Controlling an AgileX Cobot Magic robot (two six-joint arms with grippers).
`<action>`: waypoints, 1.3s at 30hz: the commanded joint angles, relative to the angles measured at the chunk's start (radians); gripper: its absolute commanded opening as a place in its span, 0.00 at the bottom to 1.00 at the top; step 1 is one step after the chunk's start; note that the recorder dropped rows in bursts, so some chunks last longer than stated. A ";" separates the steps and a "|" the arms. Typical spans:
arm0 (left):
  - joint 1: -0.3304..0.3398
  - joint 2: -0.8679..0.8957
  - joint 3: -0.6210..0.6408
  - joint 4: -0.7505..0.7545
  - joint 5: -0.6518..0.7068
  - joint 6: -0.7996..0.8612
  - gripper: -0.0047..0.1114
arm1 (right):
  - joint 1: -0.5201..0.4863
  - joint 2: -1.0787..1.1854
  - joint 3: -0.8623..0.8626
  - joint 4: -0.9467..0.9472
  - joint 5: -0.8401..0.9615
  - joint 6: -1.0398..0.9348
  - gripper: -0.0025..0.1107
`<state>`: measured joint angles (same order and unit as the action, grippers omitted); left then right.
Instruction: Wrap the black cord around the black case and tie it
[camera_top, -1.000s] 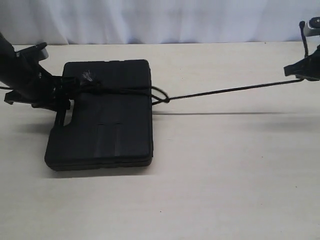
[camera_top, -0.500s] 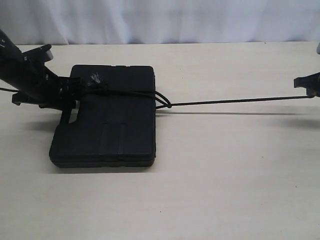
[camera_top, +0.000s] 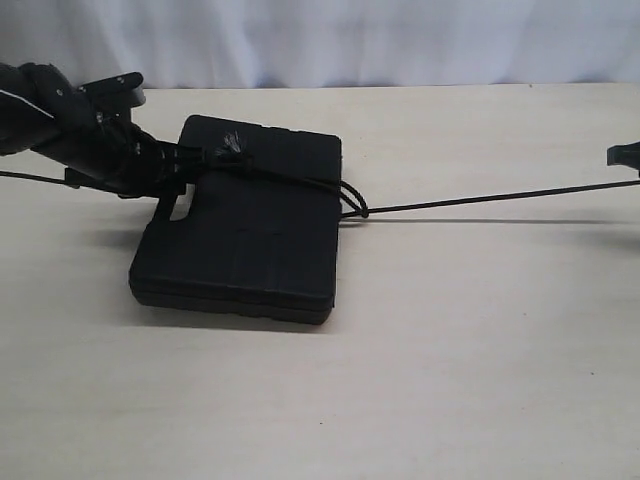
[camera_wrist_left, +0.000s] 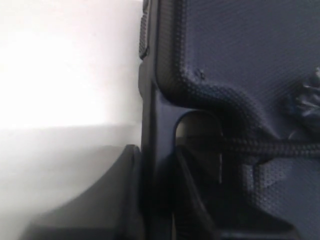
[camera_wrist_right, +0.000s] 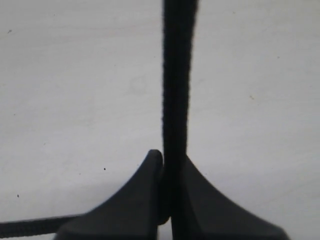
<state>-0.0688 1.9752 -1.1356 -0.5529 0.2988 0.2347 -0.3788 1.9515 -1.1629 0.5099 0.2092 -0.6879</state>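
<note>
1. Exterior: the black cord (camera_top: 480, 200) crosses the black case (camera_top: 250, 250), which lies flat on the table (camera_top: 450, 350). A knot (camera_top: 356, 207) sits at its right edge and the tail is taut. Wrap looks done, tie looks to be cinching.
2. Left wrist: the left gripper (camera_wrist_left: 155, 175) pinches the case's handle bar.
3. Right wrist: the right gripper (camera_wrist_right: 169, 200) is clamped on the cord. Only snugging and release seem left.

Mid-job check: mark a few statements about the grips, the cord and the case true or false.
1. The right gripper is clamped on the black cord. True.
2. The cord sags slack between case and right gripper. False: it runs straight and taut.
3. The left gripper grips the black case at its handle slot. True.
4. The cord's frayed tuft lies on the table. False: it lies on the case's top.
</note>
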 joint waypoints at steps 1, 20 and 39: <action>-0.002 -0.012 -0.005 -0.011 -0.083 -0.018 0.04 | -0.014 -0.006 -0.006 0.002 -0.054 0.004 0.06; -0.002 -0.083 -0.180 0.171 0.180 -0.018 0.53 | -0.014 -0.239 -0.010 0.059 0.090 0.032 0.72; -0.025 -0.641 0.101 0.352 0.673 -0.078 0.04 | 0.457 -0.656 0.091 -0.570 0.883 0.600 0.07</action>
<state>-0.0878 1.4389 -1.1179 -0.2063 1.0168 0.1645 0.0179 1.3509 -1.1123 0.0336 1.0758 -0.1629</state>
